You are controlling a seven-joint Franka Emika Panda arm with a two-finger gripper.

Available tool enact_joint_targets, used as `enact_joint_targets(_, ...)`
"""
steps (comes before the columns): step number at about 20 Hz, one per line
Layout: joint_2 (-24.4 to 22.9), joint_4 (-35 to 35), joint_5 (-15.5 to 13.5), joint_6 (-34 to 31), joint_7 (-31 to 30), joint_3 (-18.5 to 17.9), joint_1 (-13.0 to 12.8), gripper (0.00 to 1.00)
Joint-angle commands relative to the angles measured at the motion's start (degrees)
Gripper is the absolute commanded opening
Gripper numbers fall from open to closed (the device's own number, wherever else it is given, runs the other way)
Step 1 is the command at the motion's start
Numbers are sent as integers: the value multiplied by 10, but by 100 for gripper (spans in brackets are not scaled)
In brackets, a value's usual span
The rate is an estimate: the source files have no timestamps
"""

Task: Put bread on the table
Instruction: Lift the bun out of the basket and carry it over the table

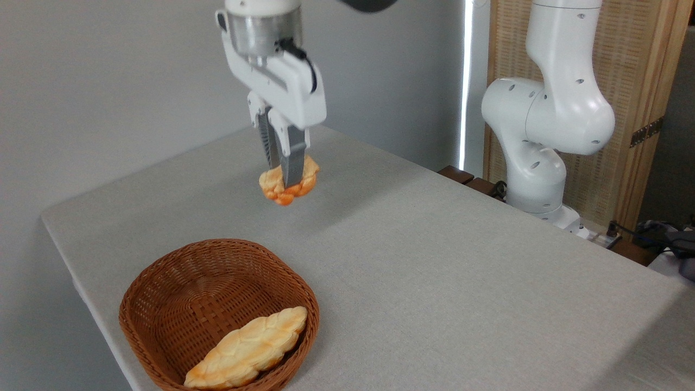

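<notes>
The bread (304,184), a small golden-orange bun with a knotted top, hangs tilted in the air above the table (434,260). My gripper (283,168) points down and is shut on the bun, one finger crossing its front. A soft shadow lies on the grey cloth to the right of and below the bun. The far finger is partly hidden behind the near one.
A brown wicker basket (163,293) sits at the table's near left edge, holding a long braided pale loaf (250,347). The arm's white base (543,163) stands beyond the table's right side, in front of a woven screen.
</notes>
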State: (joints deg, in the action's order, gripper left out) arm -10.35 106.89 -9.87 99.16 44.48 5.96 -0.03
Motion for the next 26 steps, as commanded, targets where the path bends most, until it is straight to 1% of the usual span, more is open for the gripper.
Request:
enact_joint_targets(1, -24, 10, -8, -12, -4, -16, -1, 28)
enact_joint_targets(4, -39, 10, -8, -26, -3, -16, -1, 28)
enact_joint_targets(7, -49, 10, -10, -25, -2, -16, -4, 29)
enact_joint_targets(10, -49, 10, -16, -26, -5, -15, -9, 37)
enact_joint_targets(11, -50, 10, -23, -26, -11, -14, -12, 41)
enact_joint_targets(13, -50, 10, -28, -26, -20, -10, -15, 68)
enact_joint_targets(14, -49, 13, -26, -27, -26, -8, -17, 84)
enact_joint_targets(15, -49, 14, -25, -27, -26, -6, -19, 86)
enact_joint_targets(16, -49, 14, -25, -27, -27, -6, -19, 90)
enact_joint_targets(17, -49, 14, -25, -27, -26, -5, -20, 100)
enact_joint_targets(20, -49, 15, -25, -27, -26, -4, -26, 100)
enact_joint_targets(26, -46, 15, -25, -27, -26, -4, -27, 100)
